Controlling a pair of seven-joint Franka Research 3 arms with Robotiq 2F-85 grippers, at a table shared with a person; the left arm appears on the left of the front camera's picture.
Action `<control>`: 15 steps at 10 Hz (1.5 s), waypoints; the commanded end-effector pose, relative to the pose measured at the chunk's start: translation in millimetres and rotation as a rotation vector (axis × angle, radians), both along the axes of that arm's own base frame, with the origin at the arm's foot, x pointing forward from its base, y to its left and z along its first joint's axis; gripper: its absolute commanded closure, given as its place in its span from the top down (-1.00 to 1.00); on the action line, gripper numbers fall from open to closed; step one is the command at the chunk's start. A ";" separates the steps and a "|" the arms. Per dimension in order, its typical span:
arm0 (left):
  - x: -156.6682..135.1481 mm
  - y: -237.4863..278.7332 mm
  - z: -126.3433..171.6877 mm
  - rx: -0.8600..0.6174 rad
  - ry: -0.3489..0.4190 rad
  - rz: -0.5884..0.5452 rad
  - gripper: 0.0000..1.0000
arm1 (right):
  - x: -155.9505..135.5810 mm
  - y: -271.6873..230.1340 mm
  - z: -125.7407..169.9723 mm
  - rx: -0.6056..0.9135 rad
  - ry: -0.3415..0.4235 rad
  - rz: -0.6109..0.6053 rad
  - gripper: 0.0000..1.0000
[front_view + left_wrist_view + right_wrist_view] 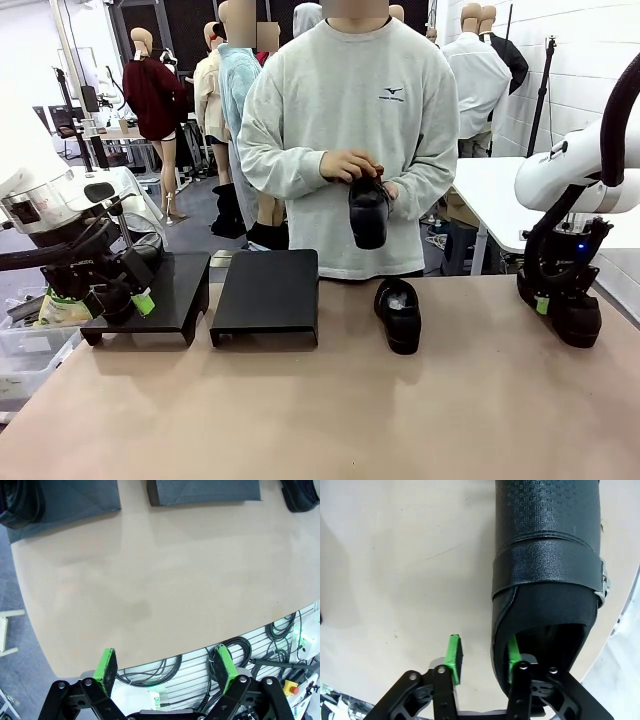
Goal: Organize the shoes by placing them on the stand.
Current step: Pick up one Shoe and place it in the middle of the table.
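The right gripper point(484, 652) straddles the rim of a black shoe point(545, 580), one pad inside and one outside (a gap still shows, so it is not clamped). The left gripper point(165, 667) gapes wide above the tan table point(150, 580) edge. Black stands point(205, 491) lie ahead of it, and cables point(165, 670) run between its fingers.

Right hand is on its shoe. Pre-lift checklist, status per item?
1. Right hand straddles the shoe wall, one finger inside: ok.
2. Grip tight on the wall: not ok, a gap shows at the outer pad.
3. Middle stand top free: ok.
4. Left hand open, holding nothing: ok.
5. Person's hands above the table, holding a second shoe: ok.
6. Third shoe out of the carry path: cannot tell.
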State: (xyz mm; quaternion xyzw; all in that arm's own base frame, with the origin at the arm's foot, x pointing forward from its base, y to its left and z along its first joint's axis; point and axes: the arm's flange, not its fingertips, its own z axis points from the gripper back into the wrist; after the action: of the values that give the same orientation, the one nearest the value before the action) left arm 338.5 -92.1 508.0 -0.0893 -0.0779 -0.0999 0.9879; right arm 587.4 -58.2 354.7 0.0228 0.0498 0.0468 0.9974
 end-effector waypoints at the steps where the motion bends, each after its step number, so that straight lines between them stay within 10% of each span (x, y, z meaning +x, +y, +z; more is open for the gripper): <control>1: -0.9 1.4 -0.8 -0.016 0.003 -0.009 1.00 | 5.4 -2.5 -3.1 -0.008 -0.004 0.019 -1.00; 8: -0.9 1.4 -0.8 -0.016 0.003 -0.009 1.00 | -8.6 12.6 24.5 -0.068 -0.069 -0.108 -1.00; 11: -0.9 1.4 -0.8 -0.016 0.003 -0.009 1.00 | -74.5 75.6 90.2 -0.084 -0.268 -0.309 -1.00; 15: -0.9 1.4 -0.8 -0.016 0.003 -0.009 1.00 | -155.7 121.7 107.2 -0.291 -0.253 -0.503 -1.00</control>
State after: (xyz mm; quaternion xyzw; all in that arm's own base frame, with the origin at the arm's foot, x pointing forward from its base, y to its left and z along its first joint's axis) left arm 338.5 -92.3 508.0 -0.0891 -0.0779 -0.0999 0.9879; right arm 442.4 61.6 459.3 -0.0616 -0.0804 -0.1640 0.9812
